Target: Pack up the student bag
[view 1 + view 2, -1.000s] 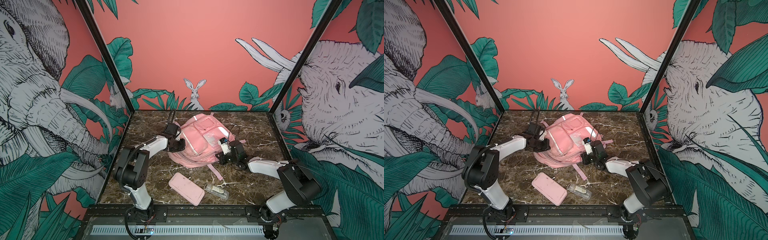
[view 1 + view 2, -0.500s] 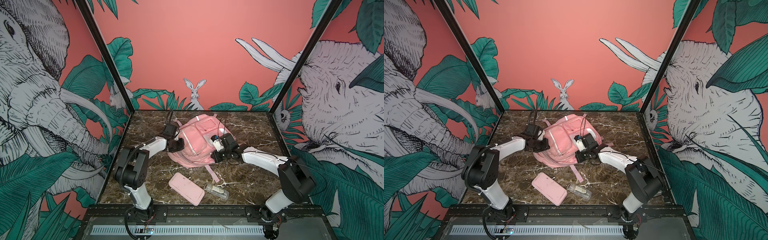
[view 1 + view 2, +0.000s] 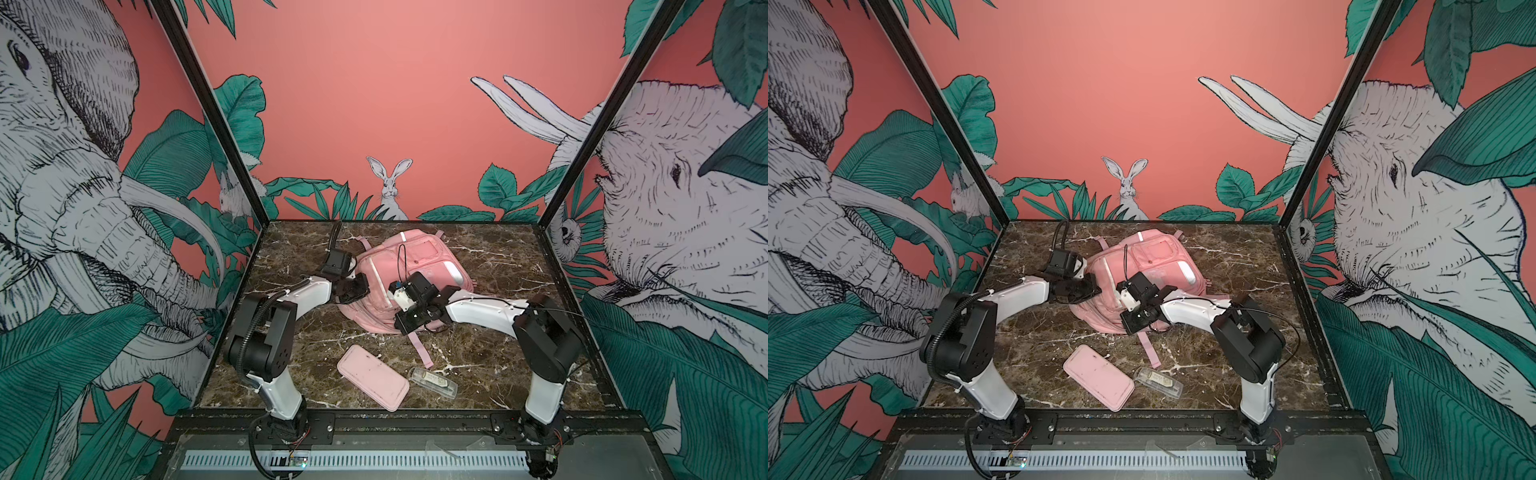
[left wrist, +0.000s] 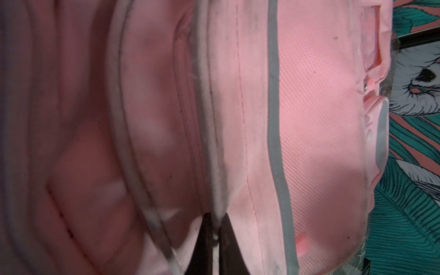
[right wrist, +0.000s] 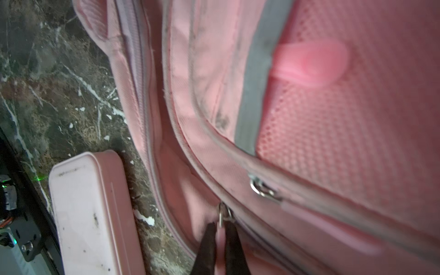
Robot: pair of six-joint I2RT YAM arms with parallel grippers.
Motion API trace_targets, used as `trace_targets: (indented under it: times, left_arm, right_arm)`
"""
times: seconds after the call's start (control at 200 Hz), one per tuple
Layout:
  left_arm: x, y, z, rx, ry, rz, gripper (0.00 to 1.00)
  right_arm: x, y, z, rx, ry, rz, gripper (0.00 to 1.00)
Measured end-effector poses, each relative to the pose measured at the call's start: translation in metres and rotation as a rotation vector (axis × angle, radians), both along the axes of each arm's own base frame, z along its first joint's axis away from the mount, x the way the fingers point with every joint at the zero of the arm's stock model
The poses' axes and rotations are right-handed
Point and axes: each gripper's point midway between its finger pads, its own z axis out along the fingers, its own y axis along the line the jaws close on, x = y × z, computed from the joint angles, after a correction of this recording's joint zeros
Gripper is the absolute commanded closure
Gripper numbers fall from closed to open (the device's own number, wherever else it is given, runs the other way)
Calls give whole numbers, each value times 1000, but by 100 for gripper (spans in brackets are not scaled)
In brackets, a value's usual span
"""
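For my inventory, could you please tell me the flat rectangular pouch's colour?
The flat rectangular pouch is pale pink, clearest in a top view.

It was a robot lab booth: marble table [image 3: 490, 257], mural walls [image 3: 415, 83], two robot arms [image 3: 266, 332] bolted to its front rail [image 3: 399, 424].

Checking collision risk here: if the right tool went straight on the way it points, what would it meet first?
The student bag itself. The right tool is shut on a zipper pull, and straight ahead lies the bag's zipped seam, then its mesh panel. Depth is unclear, but nothing else seems to intervene.
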Motion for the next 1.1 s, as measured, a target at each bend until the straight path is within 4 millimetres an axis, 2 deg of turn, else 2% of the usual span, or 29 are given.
trace_targets:
  times: [0.075,0.165,0.255,0.335,0.55,0.7,0.775,0.895,1.1]
  left_arm:
    - [1,1,5,-6,-20,8,100]
    - [0,2,12,-15,-42,15,100]
    - [-2,3,23,-39,-71,27,100]
    - [-2,-2,35,-85,-88,29,100]
    - [0,-34,64,-204,-111,-3,100]
    - [3,-61,93,-254,-153,-34,100]
    - [6,-72,96,-276,-152,-35,100]
    - [7,-85,84,-284,-122,-37,100]
    - [0,-101,79,-297,-101,-51,100]
  right_arm:
    - [2,7,-1,4,8,-8,100]
    - [3,7,-1,3,11,-16,100]
    - [7,2,3,4,11,-28,100]
    - [10,-6,15,16,1,-37,100]
    - [26,-49,64,51,-57,-109,100]
    - [27,-67,71,37,-57,-135,100]
    - [23,-67,67,29,-47,-131,100]
    - [18,-61,64,30,-38,-127,100]
    - [19,-28,62,64,-19,-129,100]
